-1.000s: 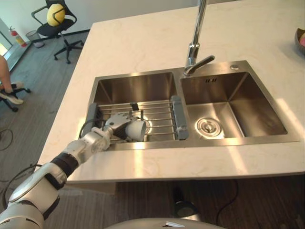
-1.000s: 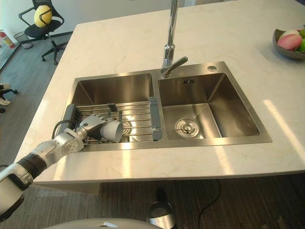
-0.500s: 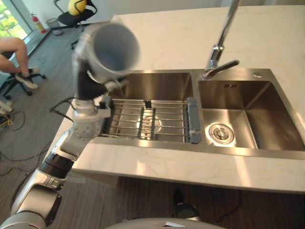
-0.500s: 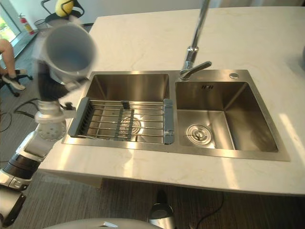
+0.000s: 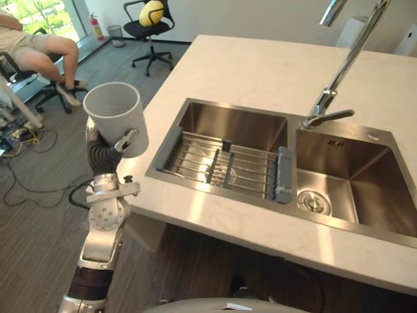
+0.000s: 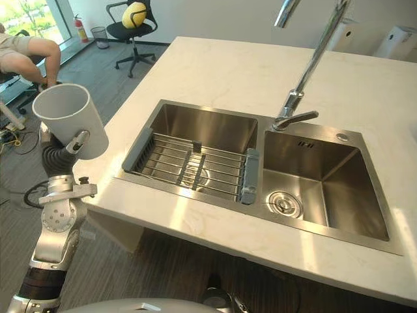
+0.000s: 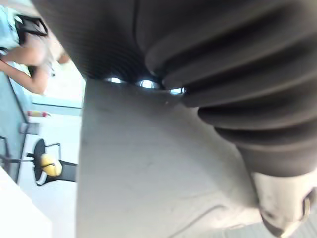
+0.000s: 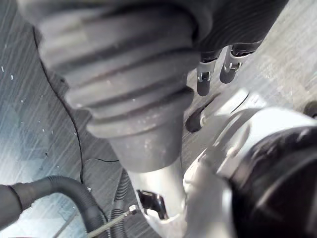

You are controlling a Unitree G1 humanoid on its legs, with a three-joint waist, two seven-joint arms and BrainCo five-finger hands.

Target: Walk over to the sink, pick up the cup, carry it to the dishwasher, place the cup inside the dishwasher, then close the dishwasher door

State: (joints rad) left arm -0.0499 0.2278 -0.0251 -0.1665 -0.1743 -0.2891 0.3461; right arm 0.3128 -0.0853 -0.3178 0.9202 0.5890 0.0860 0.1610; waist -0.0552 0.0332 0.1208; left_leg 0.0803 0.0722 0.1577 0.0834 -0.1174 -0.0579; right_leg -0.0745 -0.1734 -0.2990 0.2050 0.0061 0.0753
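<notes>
A pale grey cup (image 5: pixel 115 115) stands upright in my left hand (image 5: pixel 128 138), held in the air off the counter's left end, well left of the sink (image 5: pixel 273 134). The thumb presses on the cup's side and the fingers curl round its back. In the left wrist view the cup's wall (image 7: pixel 148 173) lies right against the hand's dark cover (image 7: pixel 223 74). My right hand (image 8: pixel 210 74) hangs over the dark floor with its fingers relaxed and nothing in them.
The steel double sink has a wire rack (image 5: pixel 221 166) in its left basin and a tall faucet (image 5: pixel 339 78) at the back. The pale counter (image 5: pixel 247 72) surrounds it. A person (image 5: pixel 39 45) sits at far left beside an office chair (image 5: pixel 151 19).
One second ago the left hand gripped the cup on the rack in the sink. It lifted the cup out, swung it left off the counter and turned it upright. The camera has also shifted.
</notes>
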